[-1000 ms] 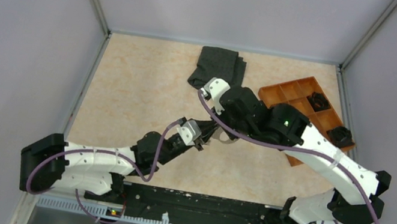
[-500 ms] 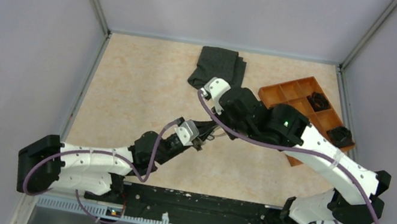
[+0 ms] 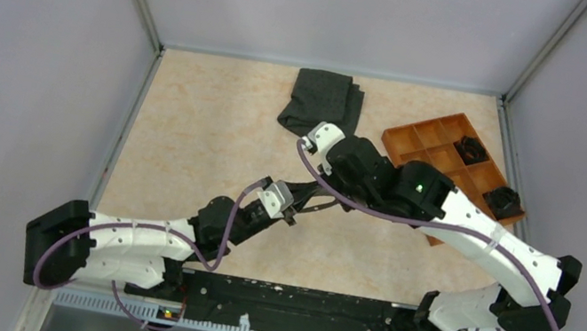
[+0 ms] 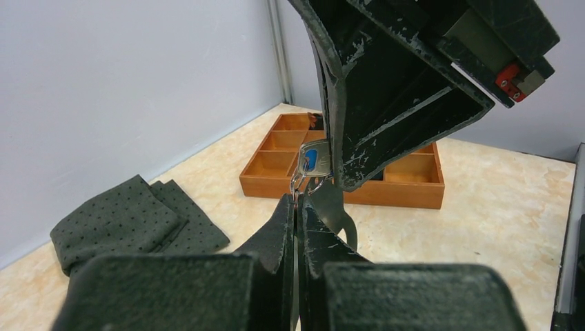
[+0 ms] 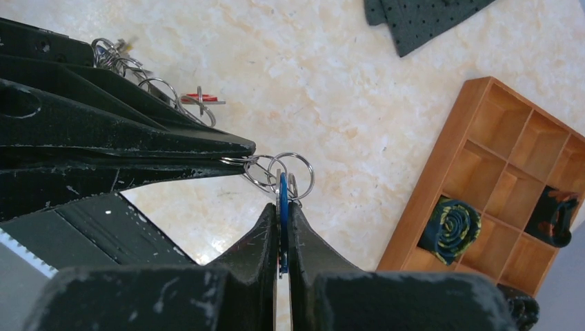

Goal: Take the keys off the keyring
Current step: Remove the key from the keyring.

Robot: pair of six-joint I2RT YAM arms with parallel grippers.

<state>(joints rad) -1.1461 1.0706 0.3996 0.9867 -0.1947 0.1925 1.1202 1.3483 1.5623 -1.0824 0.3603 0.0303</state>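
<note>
My right gripper (image 5: pixel 281 207) is shut on a blue-headed key (image 5: pixel 283 189), edge-on between its fingers. That key (image 4: pixel 310 160) hangs on the small metal rings of the keyring (image 5: pixel 279 169). My left gripper (image 4: pixel 298 200) is shut on one of those rings (image 4: pixel 298 185), and its fingers (image 5: pixel 207 148) reach in from the left in the right wrist view. More rings and a red-headed key (image 5: pixel 203 99) show beyond those fingers. In the top view the left gripper (image 3: pixel 294 210) and the right gripper (image 3: pixel 316 198) meet tip to tip above the table's middle.
An orange wooden tray (image 3: pixel 421 137) with compartments stands at the right and holds dark rolled lumps (image 3: pixel 471 148) and a blue and yellow roll (image 5: pixel 452 227). A folded dark grey dotted cloth (image 3: pixel 319 98) lies at the back. Walls close in the table.
The left jaws have closed on the ring. The right gripper has shifted a little, still tip to tip with the left.
</note>
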